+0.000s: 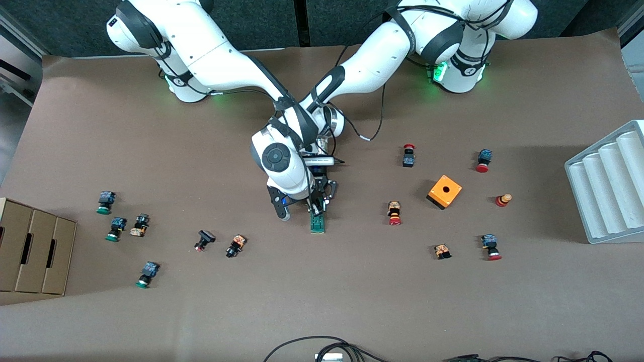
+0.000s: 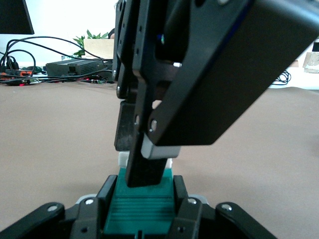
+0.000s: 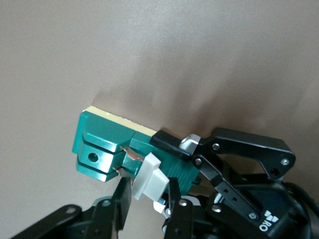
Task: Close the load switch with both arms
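The load switch (image 1: 317, 222) is a narrow dark-green block lying mid-table. The left arm reaches in from its base and its gripper (image 1: 323, 198) is shut on the end of the switch (image 2: 139, 209) farther from the front camera. Both of its fingers (image 2: 113, 196) press the green sides. The right arm's gripper (image 1: 315, 207) comes down over the switch (image 3: 104, 134). Its two fingers (image 3: 123, 199) stand part open on either side of the white sliding tab (image 3: 149, 177). The left gripper (image 3: 184, 158) also shows in the right wrist view, clamped on the switch's end.
Small red- and green-capped push buttons lie scattered toward both ends of the table. An orange cube with a hole (image 1: 445, 191) sits toward the left arm's end, a grey ribbed tray (image 1: 604, 186) at that edge. Cardboard boxes (image 1: 35, 251) stand at the right arm's end.
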